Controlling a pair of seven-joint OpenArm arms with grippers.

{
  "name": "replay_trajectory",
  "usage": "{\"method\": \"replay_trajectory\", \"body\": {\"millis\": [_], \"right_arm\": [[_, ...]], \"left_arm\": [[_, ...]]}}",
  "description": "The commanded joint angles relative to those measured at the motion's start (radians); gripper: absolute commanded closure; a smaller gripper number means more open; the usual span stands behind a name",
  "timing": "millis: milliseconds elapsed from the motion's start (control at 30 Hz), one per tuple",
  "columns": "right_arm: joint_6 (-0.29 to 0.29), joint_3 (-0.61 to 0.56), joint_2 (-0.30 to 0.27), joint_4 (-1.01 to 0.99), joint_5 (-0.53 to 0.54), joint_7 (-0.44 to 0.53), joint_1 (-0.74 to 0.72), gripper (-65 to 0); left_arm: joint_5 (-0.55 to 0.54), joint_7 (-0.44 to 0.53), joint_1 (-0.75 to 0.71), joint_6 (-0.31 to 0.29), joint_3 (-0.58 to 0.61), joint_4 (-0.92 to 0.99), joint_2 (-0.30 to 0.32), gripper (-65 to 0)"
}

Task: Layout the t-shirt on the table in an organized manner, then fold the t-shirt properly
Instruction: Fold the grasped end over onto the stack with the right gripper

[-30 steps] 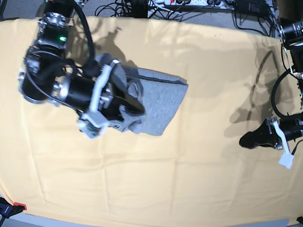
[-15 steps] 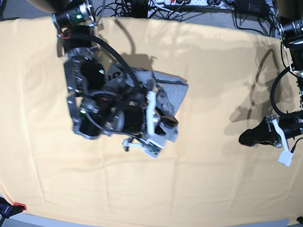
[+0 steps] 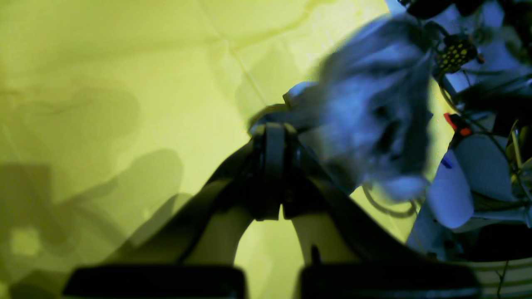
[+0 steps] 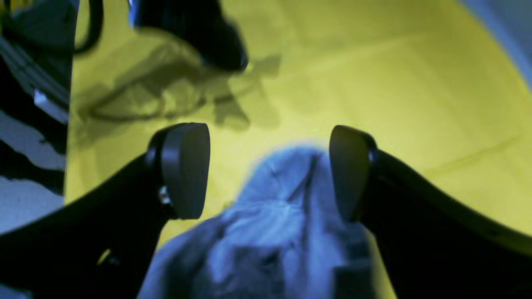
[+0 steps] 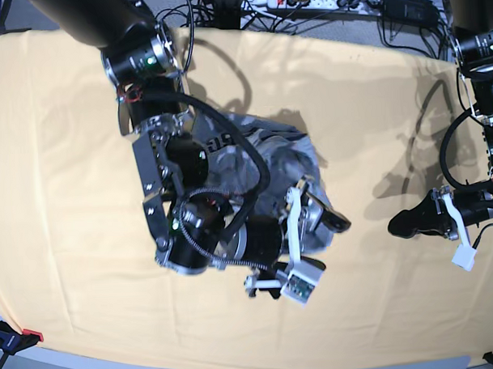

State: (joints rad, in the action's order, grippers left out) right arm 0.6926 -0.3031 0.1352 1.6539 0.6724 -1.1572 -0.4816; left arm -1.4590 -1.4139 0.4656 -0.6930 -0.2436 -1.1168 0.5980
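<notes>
While the t-shirt [image 5: 266,163] is lying bunched near the middle of the table [image 5: 373,107], we are seeing the right gripper [image 4: 268,170] hanging just above it, its fingers [image 4: 185,168] spread wide with grey cloth between them, gripping nothing; well apart from the t-shirt, the left gripper [image 5: 398,226] is resting closed and empty

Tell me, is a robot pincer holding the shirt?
No. The right pincer is open, the t-shirt loose between its fingers. The left pincer is shut on nothing, away from it.
</notes>
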Motion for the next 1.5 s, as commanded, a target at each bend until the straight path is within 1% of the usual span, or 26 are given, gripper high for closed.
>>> {"method": "replay_trajectory", "body": {"millis": [0, 67, 133, 333, 433, 533, 567, 667, 700, 767, 800, 833, 867, 933, 1000, 1033, 1133, 1167, 1267, 1400, 1467], "right_arm": [[0.006, 0.006, 0.011, 0.029, 0.029, -0.011, -0.048, -46.1], [0.006, 0.024, 0.010, 0.047, 0.054, -0.092, -0.079, -46.1], [0.006, 0.055, -0.008, 0.054, 0.087, -0.130, -0.096, -46.0], [0.006, 0.144, -0.110, 0.052, 0.138, -0.131, -0.062, -46.0], [0.006, 0.146, -0.170, 0.051, 0.188, -0.131, -0.004, -46.0], [0.006, 0.145, -0.203, 0.051, 0.237, -0.130, 0.060, -46.0], [0.006, 0.145, -0.204, 0.051, 0.245, -0.125, 0.077, -46.0], [0.006, 0.145, -0.196, 0.045, 0.242, -0.072, 0.117, -46.0], [0.006, 0.145, -0.191, 0.042, 0.227, -0.045, 0.128, -46.0], [0.006, 0.145, -0.168, 0.027, 0.147, 0.019, 0.146, -45.9], [0.006, 0.145, -0.151, 0.016, 0.093, 0.042, 0.152, -44.1], [0.006, 0.145, -0.135, 0.004, 0.048, 0.057, 0.154, -40.5], [0.006, 0.145, -0.119, -0.012, 0.025, 0.062, 0.156, -36.0], [0.006, 0.145, -0.099, -0.053, 0.020, 0.062, 0.158, -28.1], [0.006, 0.145, -0.094, -0.087, 0.017, 0.062, 0.156, -24.1], [0.006, 0.145, -0.094, -0.092, 0.009, 0.062, 0.155, -20.3], [0.006, 0.145, -0.094, -0.086, 0.006, 0.062, 0.149, -2.1], [0.006, 0.145, -0.094, -0.075, 0.011, 0.062, 0.149, 0.0], [0.006, 0.145, -0.094, -0.022, 0.048, 0.066, 0.150, 0.0], [0.006, 0.145, -0.089, 0.039, 0.155, 0.074, 0.149, 0.0], [0.006, 0.145, -0.071, 0.046, 0.162, 0.094, 0.149, 0.0]], "left_arm": [[-0.025, 0.018, 0.026, -0.005, -0.008, -0.015, 0.019, 0.0], [-0.025, 0.018, 0.024, -0.005, -0.008, -0.015, 0.019, 0.0], [-0.025, 0.018, 0.025, -0.005, -0.008, -0.015, 0.019, 0.0], [-0.025, 0.018, 0.025, -0.005, -0.008, -0.015, 0.019, 0.0], [-0.025, 0.018, 0.025, -0.005, -0.008, -0.015, 0.019, 0.0], [-0.025, 0.018, 0.025, -0.005, -0.008, -0.015, 0.017, 0.0], [-0.025, 0.018, 0.025, -0.005, -0.007, -0.015, 0.016, 0.0], [-0.025, 0.018, 0.025, -0.005, -0.008, -0.015, 0.017, 0.0], [-0.025, 0.018, 0.025, -0.005, -0.008, -0.015, 0.017, 0.0], [-0.025, 0.018, 0.025, -0.005, -0.007, -0.015, 0.017, 0.0], [-0.025, 0.018, 0.025, -0.005, -0.008, -0.015, 0.017, 0.0], [-0.025, 0.018, 0.025, -0.005, -0.008, -0.015, 0.017, 0.0], [-0.025, 0.018, 0.025, -0.005, -0.008, -0.015, 0.017, 0.0], [-0.025, 0.018, 0.025, -0.005, -0.008, -0.015, 0.017, 0.0], [-0.025, 0.018, 0.025, -0.005, -0.008, -0.015, 0.017, 0.0], [-0.025, 0.018, 0.025, -0.005, -0.008, -0.015, 0.017, 0.0], [-0.025, 0.018, 0.025, -0.005, -0.008, -0.015, 0.017, 0.0], [-0.025, 0.018, 0.025, -0.005, -0.008, -0.015, 0.017, 0.0], [-0.025, 0.018, 0.025, -0.005, -0.008, -0.015, 0.017, 0.0], [-0.025, 0.018, 0.025, -0.005, -0.008, -0.015, 0.017, 0.0], [-0.025, 0.018, 0.025, -0.005, -0.008, -0.015, 0.017, 0.0]]}}
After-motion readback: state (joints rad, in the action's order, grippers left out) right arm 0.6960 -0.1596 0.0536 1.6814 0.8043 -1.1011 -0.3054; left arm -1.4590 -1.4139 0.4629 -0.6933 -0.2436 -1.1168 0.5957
